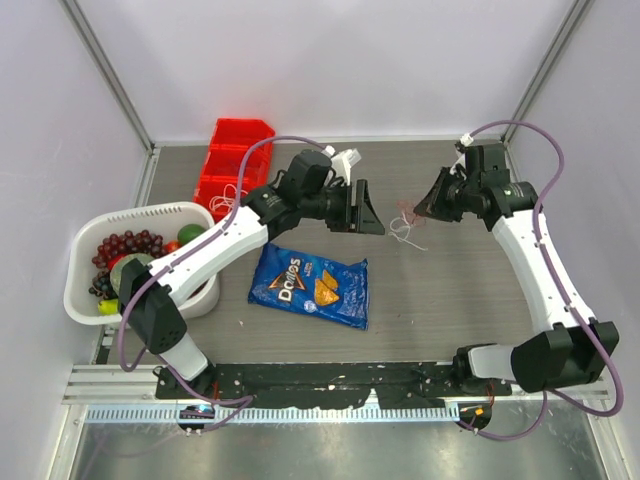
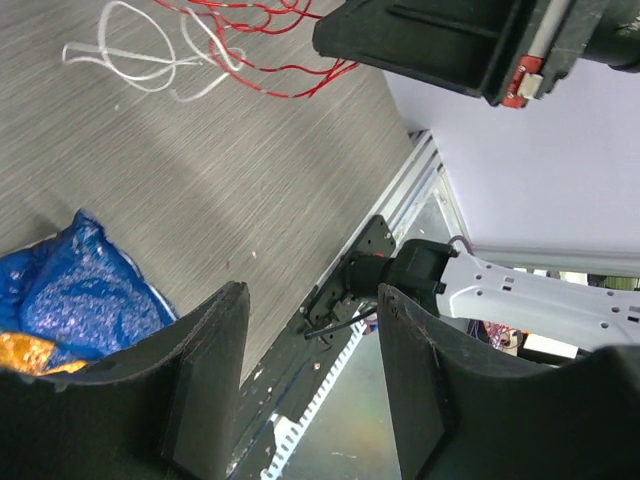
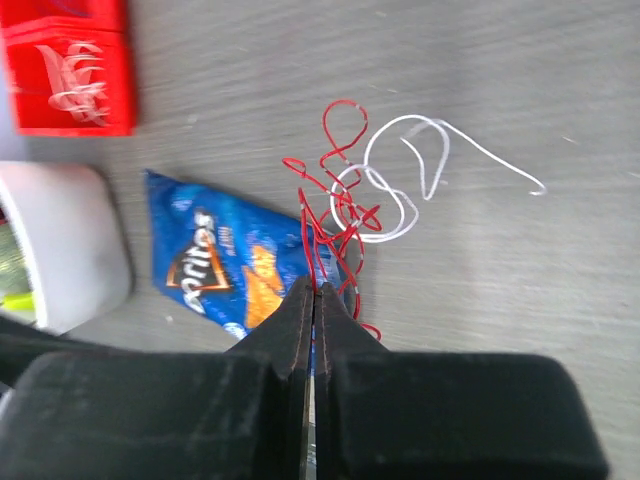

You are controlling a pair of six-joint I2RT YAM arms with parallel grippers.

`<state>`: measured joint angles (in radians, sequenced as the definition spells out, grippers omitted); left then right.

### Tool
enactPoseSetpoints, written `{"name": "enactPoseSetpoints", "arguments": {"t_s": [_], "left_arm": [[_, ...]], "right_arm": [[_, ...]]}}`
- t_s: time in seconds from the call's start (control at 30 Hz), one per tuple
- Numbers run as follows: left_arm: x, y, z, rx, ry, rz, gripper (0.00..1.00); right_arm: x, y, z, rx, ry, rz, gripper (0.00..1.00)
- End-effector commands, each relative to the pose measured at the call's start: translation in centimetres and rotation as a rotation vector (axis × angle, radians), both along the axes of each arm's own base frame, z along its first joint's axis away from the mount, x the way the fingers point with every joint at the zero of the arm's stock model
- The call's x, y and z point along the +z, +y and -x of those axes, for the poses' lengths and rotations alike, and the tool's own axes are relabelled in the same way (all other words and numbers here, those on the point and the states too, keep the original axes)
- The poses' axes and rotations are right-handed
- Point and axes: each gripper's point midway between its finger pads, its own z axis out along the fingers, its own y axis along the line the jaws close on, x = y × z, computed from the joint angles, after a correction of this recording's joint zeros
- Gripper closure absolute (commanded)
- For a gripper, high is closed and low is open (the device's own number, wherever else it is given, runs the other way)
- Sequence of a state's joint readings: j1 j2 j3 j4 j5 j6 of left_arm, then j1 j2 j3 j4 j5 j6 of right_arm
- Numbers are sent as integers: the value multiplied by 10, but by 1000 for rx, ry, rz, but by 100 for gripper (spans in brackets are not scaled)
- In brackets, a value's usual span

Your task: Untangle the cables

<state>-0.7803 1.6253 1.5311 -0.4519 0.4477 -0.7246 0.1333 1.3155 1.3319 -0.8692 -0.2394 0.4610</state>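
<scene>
White basket (image 1: 150,208) with fruit, far left. Red bin (image 1: 238,150) behind it. Left gripper (image 1: 362,212): fingers spread, empty. Blue chip bag (image 1: 310,286), centre. Cables (image 3: 345,200), red and white, tangled right of the bag, the red strands pinched in the tightly closed right gripper (image 3: 313,290).

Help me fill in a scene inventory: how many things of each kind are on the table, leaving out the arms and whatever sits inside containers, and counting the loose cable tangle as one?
Red bin: 1
White basket: 1
Chip bag: 1
Cable tangle: 1
Total: 4
</scene>
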Motion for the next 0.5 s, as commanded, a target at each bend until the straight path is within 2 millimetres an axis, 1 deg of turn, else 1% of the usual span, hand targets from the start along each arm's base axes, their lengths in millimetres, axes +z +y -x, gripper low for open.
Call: {"name": "enactPoseSetpoints", "arguments": {"t_s": [0.0,0.1,0.13,0.2,0.27,0.3,0.37,0.4,0.47], "left_arm": [[57,-18,-8,-27,-133,158,43],[70,-21,-18,-4,-125,187,42],[70,-21,-22,9,-122,181,41],[60,-21,-34,48,-114,139,39],[49,-20,-44,71,-95,104,39],[38,-18,-51,98,-71,76,42],[21,-13,-63,138,-16,29,56],[15,-14,-69,145,9,22,59],[11,-16,-74,146,39,35,59]], "right_arm": [[48,30,2,104,-128,-173,99],[57,35,6,135,-159,-198,99],[59,37,8,142,-165,-205,99],[61,39,10,151,-173,-227,99],[62,43,12,155,-177,-253,99],[64,44,14,158,-184,-268,99],[66,45,16,159,-191,-279,99],[67,45,16,162,-195,-280,99],[68,45,17,162,-196,-280,99]]}}
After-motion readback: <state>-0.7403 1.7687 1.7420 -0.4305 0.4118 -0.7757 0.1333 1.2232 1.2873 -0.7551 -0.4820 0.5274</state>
